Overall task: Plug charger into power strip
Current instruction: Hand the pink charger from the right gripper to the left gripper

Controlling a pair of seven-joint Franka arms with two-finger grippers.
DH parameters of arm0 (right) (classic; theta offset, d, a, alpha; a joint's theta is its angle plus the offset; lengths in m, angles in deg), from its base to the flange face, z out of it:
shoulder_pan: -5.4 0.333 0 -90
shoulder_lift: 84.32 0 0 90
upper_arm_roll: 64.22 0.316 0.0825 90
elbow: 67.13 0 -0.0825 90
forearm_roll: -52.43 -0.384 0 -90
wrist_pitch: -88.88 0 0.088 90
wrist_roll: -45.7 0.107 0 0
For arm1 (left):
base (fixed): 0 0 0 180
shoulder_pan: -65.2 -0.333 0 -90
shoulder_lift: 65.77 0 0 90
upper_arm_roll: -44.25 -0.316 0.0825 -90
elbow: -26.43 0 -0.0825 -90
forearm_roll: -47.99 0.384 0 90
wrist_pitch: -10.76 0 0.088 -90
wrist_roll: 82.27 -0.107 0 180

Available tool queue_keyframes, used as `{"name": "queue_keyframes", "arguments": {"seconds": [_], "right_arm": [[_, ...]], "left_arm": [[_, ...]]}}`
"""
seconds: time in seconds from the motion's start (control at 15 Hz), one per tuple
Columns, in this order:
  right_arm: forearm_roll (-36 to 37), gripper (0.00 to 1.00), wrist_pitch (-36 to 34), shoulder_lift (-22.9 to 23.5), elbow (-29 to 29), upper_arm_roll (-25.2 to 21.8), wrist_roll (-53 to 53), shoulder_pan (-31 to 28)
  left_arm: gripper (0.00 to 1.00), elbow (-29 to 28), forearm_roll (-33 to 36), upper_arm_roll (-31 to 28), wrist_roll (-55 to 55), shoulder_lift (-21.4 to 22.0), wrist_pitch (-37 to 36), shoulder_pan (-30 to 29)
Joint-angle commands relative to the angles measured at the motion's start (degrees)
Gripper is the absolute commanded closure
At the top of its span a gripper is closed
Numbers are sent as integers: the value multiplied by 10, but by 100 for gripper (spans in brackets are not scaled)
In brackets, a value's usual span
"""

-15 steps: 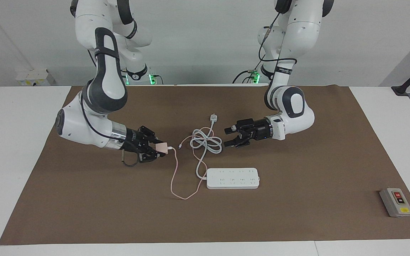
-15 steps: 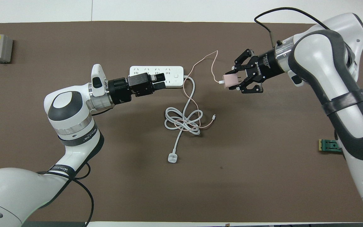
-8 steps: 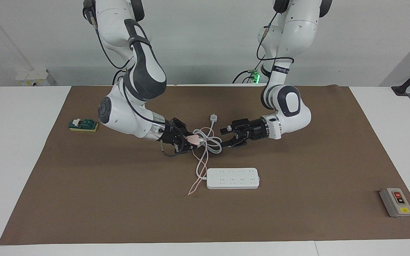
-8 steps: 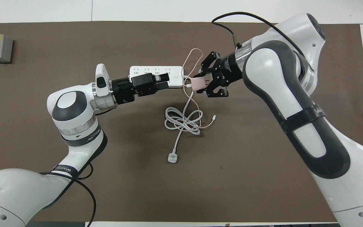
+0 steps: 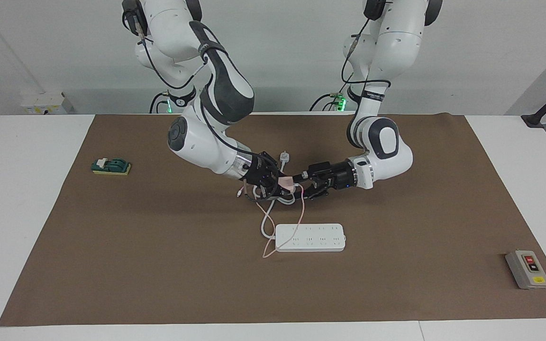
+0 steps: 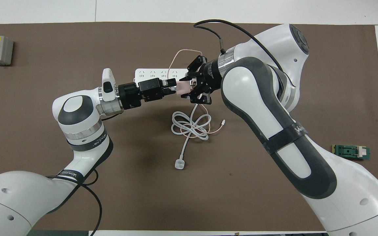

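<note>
My right gripper [image 5: 278, 183] is shut on the pale pink charger [image 5: 286, 182] and holds it above the mat, over the coiled white cord. In the overhead view the charger [image 6: 183, 87] sits right at the tips of my left gripper [image 6: 173, 86], which is open and faces it. The left gripper [image 5: 304, 184] hangs level with the charger. The thin pink cable [image 5: 303, 208] droops to the mat beside the white power strip [image 5: 310, 237], which lies farther from the robots. From overhead, the strip [image 6: 149, 72] is partly hidden under the left gripper.
The strip's thick white cord lies coiled [image 6: 189, 126] under the grippers, ending in a white plug [image 6: 179, 164]. A grey button box [image 5: 527, 269] sits at the left arm's end of the table. A green block [image 5: 111, 166] lies at the right arm's end.
My right gripper has carried the charger toward the left arm's end, from beside the cord coil to the left gripper's fingertips. The pink cable trailed along. The left gripper shifted slightly toward it.
</note>
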Motion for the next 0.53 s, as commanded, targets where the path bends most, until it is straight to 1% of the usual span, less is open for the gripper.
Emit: {"name": "queue_keyframes", "arguments": {"seconds": [0.0, 0.13, 0.33, 0.47], "right_arm": [[-14, 100, 4, 5, 9, -1, 6, 2], [-14, 100, 4, 5, 9, -1, 6, 5], [-15, 100, 3, 5, 9, -1, 8, 8], [-15, 100, 3, 5, 9, -1, 8, 8]], "left_arm": [[0, 9, -14, -4, -15, -13, -14, 1], [0, 10, -17, -3, -14, -12, -28, 0], [0, 10, -39, -4, -16, -13, -63, 0], [0, 15, -39, -4, -16, -13, -66, 1]]}}
